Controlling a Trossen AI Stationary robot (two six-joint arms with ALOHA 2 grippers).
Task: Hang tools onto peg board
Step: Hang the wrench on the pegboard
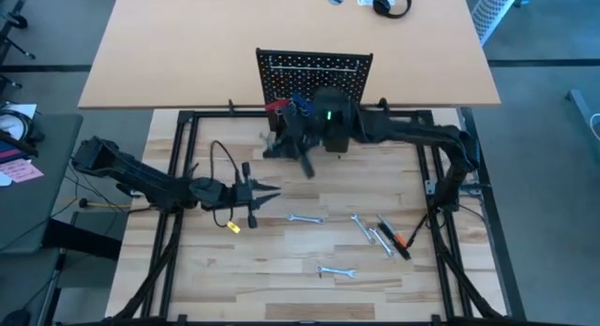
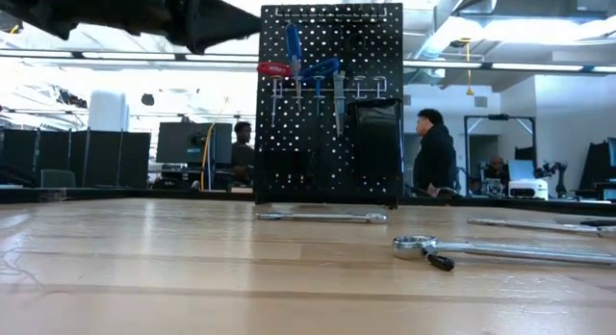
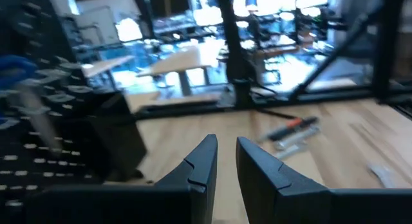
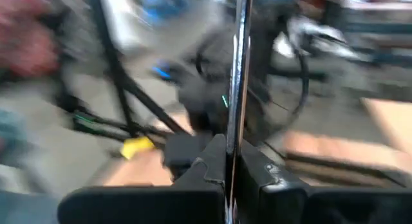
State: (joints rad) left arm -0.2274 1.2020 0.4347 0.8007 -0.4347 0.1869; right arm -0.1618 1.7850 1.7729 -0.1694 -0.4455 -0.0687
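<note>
The right claw (image 4: 233,169) pinches a silver wrench (image 4: 241,69) before the peg board (image 1: 315,73) at twelve o'clock, while the left claw (image 3: 225,161), slightly spread, moves at nine o'clock.

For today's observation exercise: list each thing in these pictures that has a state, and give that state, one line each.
Peg board: upright, several tools already hanging.
Blue-handled tools: hung on the board.
Right gripper: shut on a thin silver wrench, near the board.
Left gripper: slightly apart, empty.
Wrenches: lying flat on the table.
</note>
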